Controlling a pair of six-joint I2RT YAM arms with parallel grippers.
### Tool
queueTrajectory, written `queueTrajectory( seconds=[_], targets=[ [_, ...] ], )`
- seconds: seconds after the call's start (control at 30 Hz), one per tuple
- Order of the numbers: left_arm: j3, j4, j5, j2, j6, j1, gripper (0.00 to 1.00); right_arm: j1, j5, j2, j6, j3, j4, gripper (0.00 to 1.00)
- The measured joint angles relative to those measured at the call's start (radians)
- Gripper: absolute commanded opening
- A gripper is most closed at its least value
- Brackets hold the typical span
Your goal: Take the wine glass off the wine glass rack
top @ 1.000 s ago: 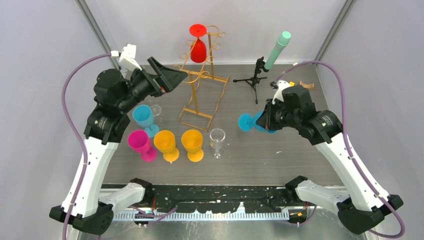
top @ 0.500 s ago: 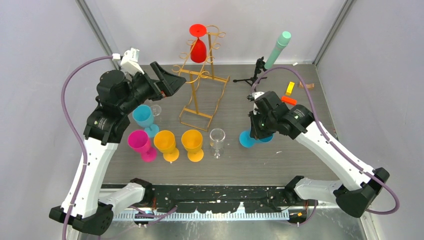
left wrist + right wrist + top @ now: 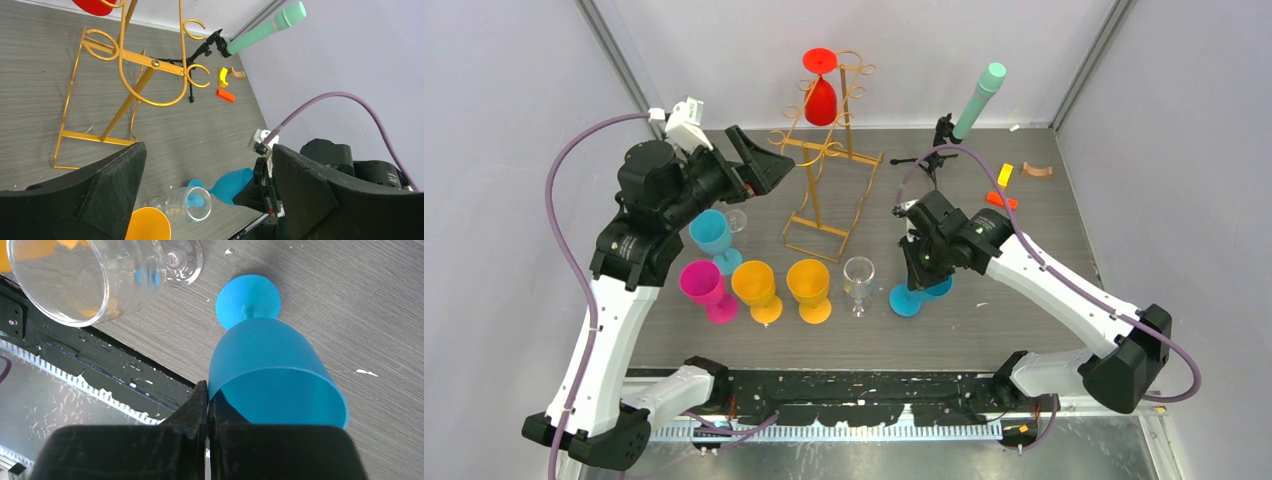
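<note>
We count eight glasses: one red wine glass (image 3: 821, 98) hanging upside down on the gold wine glass rack (image 3: 156, 63), two blue, two orange (image 3: 756, 283) (image 3: 808, 282), two clear, one pink (image 3: 703, 282). Since a second ago the right gripper (image 3: 207, 399), clenched on one blue glass (image 3: 270, 365) by its rim, has brought it forward beside a clear glass (image 3: 859, 278); the left gripper (image 3: 208, 147) stays spread wide by the rack. From above, the right fingers are hidden.

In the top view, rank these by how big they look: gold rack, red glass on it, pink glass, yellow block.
1. gold rack
2. red glass and pink glass: they look alike, and differing camera distance leaves that unsure
3. yellow block
</note>
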Motion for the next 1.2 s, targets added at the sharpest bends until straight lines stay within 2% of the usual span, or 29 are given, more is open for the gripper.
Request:
queueTrajectory(
  seconds=[0.3, 0.57, 1.2],
  targets=[
    [0.004, -0.018, -0.007, 0.000, 0.018, 0.000, 1.00, 0.028, -0.024, 0.049, -0.004, 0.000, 0.029, 0.13],
    [0.008, -0.021, -0.018, 0.000, 0.029, 0.000, 1.00, 0.029, -0.024, 0.082, -0.013, 0.002, 0.030, 0.32],
    [0.039, -0.044, -0.051, 0.011, 0.069, 0.000, 1.00, 0.029, -0.064, 0.079, -0.008, 0.083, 0.057, 0.40]
  ],
)
